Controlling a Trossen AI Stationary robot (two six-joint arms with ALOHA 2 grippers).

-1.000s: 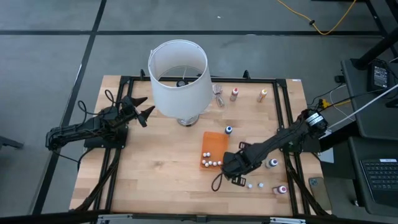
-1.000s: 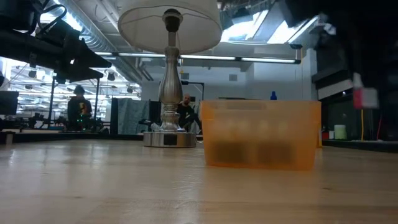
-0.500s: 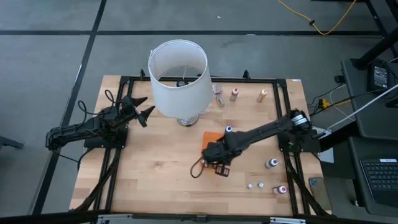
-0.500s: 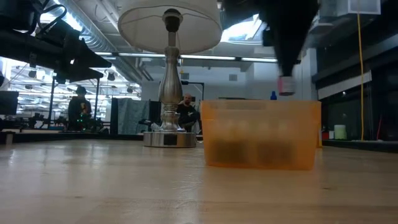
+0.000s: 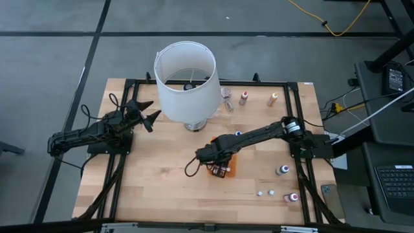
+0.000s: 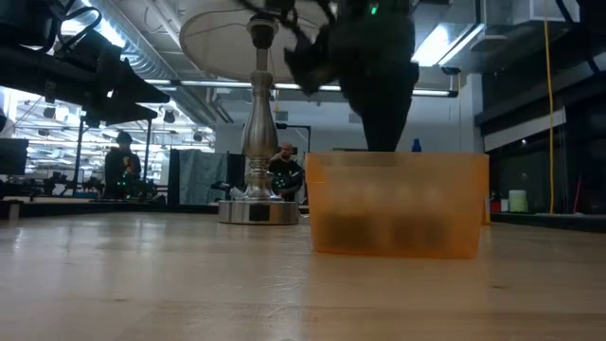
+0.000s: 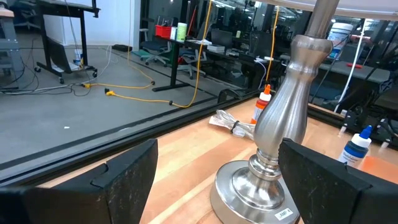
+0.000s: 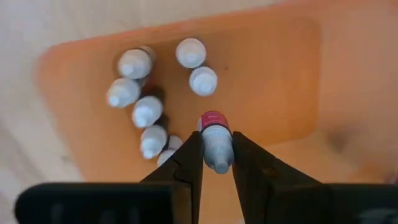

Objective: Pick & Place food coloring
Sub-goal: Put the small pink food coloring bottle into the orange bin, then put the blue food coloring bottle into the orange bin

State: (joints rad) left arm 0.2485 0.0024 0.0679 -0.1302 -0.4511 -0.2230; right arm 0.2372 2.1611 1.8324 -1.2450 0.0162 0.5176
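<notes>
The food coloring is a set of tiny bottles. Several white-capped ones (image 8: 146,112) lie in the flat orange tray (image 5: 231,162) at mid-table. My right gripper (image 5: 208,155) hovers over the tray (image 8: 273,81), shut on a small bottle with a pink-red band (image 8: 215,144). Loose bottles stand around the table: a blue-capped one (image 5: 238,134), two at the far edge (image 5: 244,97) (image 5: 274,98), and others near the right corner (image 5: 283,169) (image 5: 294,197). My left gripper (image 5: 147,115) waits open beside the lamp's base (image 7: 267,180). My right gripper pinches the small bottle between its two fingers (image 8: 189,158) by its pale end (image 8: 217,155). The pink-red end (image 8: 213,119) sticks out past the fingertips. The fingers come from above, pointing down at the tray. The bottle is lifted clear of the tray floor.
A tall lamp with a big white shade (image 5: 186,81) stands at the table's far middle, its metal stem (image 6: 258,123) left of the tray (image 6: 398,204) in the low view. A coiled cord (image 5: 228,97) lies near the far edge. Bare wood shows across the near left.
My right arm has swung from the near right part of the table toward the left and a little toward the far edge, carrying the pink-red bottle. It now stands over the orange tray, lower than half a second ago. The left arm has kept still.
</notes>
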